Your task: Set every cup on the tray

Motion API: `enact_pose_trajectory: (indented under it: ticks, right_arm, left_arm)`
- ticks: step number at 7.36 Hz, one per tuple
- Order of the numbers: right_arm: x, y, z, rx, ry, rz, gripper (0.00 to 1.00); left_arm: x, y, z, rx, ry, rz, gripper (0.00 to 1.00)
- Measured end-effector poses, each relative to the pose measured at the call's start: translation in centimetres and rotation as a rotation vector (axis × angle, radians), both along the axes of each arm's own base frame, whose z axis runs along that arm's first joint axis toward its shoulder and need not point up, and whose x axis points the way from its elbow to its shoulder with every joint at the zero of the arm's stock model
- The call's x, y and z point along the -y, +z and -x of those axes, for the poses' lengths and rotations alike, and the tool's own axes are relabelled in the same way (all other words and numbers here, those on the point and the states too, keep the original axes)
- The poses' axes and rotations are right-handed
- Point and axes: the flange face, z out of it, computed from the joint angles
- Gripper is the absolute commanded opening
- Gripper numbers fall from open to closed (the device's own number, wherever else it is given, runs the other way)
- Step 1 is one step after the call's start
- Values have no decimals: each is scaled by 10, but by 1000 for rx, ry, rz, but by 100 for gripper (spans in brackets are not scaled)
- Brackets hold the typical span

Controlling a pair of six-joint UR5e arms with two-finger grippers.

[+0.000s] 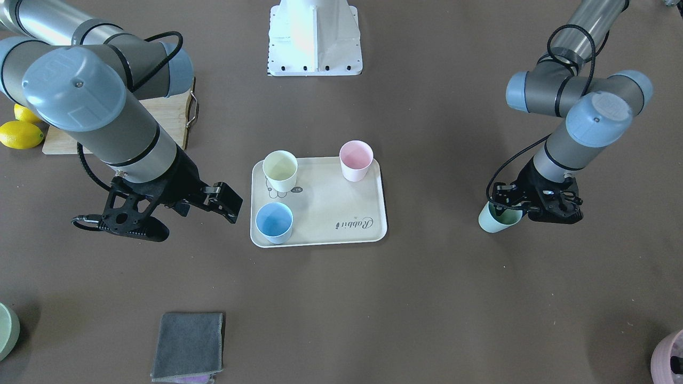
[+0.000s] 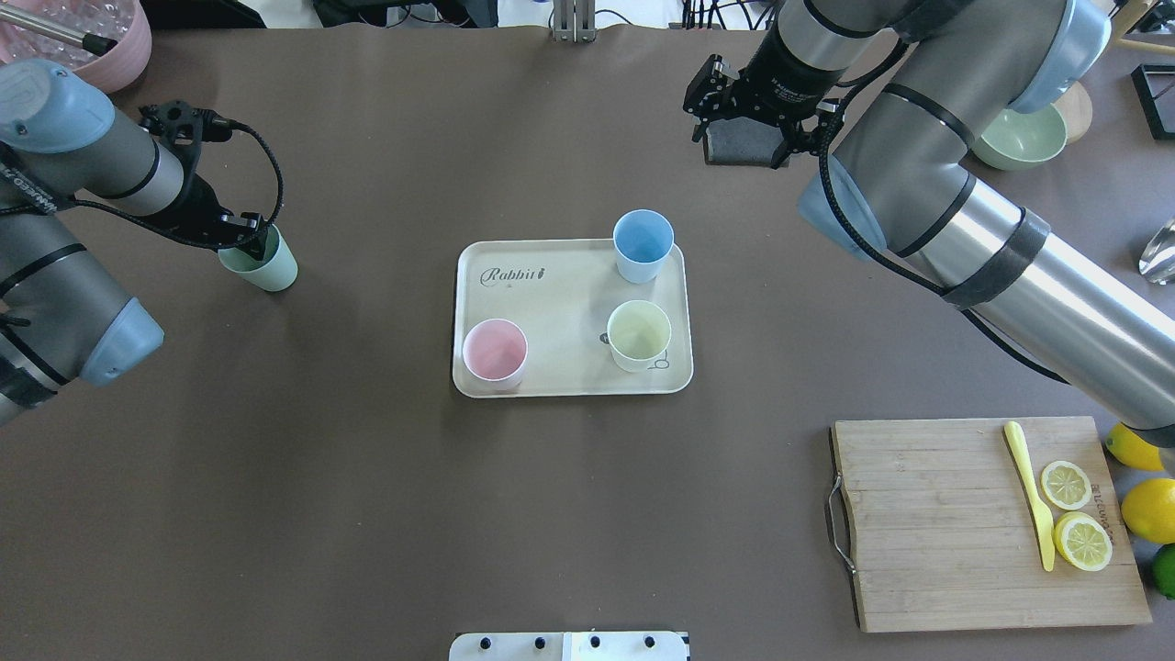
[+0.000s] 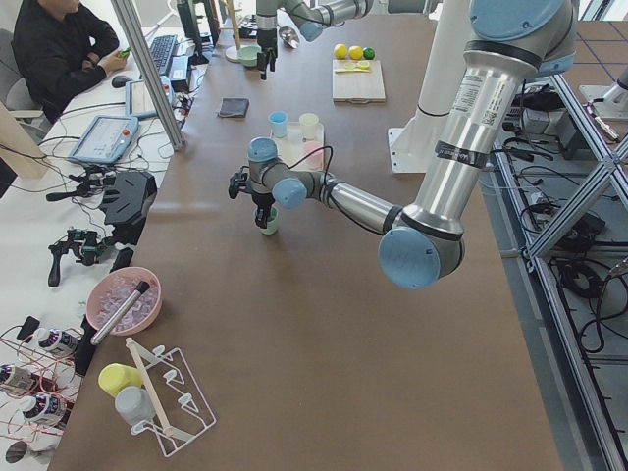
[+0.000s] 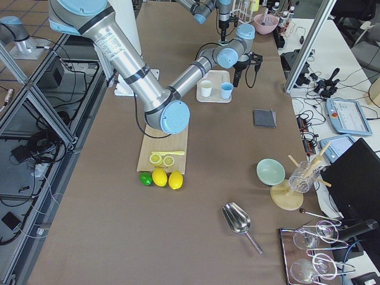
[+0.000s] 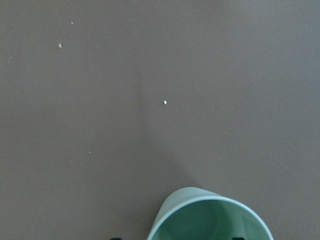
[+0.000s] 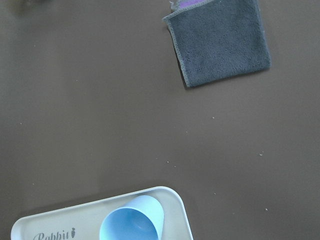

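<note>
Front-facing view: tray (image 1: 331, 200) sits ctr frame on the tabletop (image 1: 427, 298), "Rabbit" lettering at its lower right. 3 cups stand upright on it, mouths up, apart from each other:
- yellow cup (image 1: 280, 169) at the tray's upper-left corner, over the rabbit drawing
- pink cup (image 1: 356, 160) at the upper-right corner
- blue cup (image 1: 274, 222) at the lower-left corner

Mint cup (image 1: 495, 220) is off the tray, mid-right of frame, well apart from the tray's right edge. Left hand (image 1: 507, 210) is still closing on it at the rim, and the cup's lower body pokes out left of the black fingers. Overhead view shows the same pair at upper left, where the cup looks tilted w/ its mouth toward the hand. Can't tell if its base touches the tabletop. Left wrist view: only the mint rim at the bottom edge, then bare brown tabletop w/ a few crumbs.

Right hand (image 2: 748, 124) is at upper ctr-right of the overhead view, released, fingers spread, grasping nothing. In the front-facing view it hangs left of the tray, not touching it. Grey cloth (image 1: 189, 344) lies flat at lower left of that frame. Right wrist view looks down on the cloth at upper right, w/ the blue cup and a tray corner at the bottom.

Misc: wooden cutting board (image 2: 955, 532) at lower right of the overhead view, carrying a yellow knife (image 2: 1028, 496) and two lemon halves (image 2: 1067, 485). Whole lemons (image 2: 1147, 509) lie just beside its right edge.
</note>
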Motion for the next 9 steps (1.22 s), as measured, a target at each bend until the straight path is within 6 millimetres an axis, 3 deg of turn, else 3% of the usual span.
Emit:
enact_pose_trajectory:
  ticks: [2, 4, 6, 7, 9]
  right_arm:
    - [-1, 1, -9, 2, 6, 6, 100]
    - [-1, 1, -20, -5, 13, 10, 100]
    - [-11, 6, -47, -40, -17, -21, 100]
    - [-15, 18, -63, -62, -40, -48, 100]
    - [-15, 52, -97, -98, -74, -90, 100]
  left_arm:
    - [1, -8, 0, -11, 2, -7, 0]
    - [1, -36, 8, -33, -6, -8, 0]
    - [3, -106, 6, -55, -28, 39, 0]
    - [1, -144, -7, -81, -57, 74, 0]
    - [-16, -202, -58, -124, -97, 138, 0]
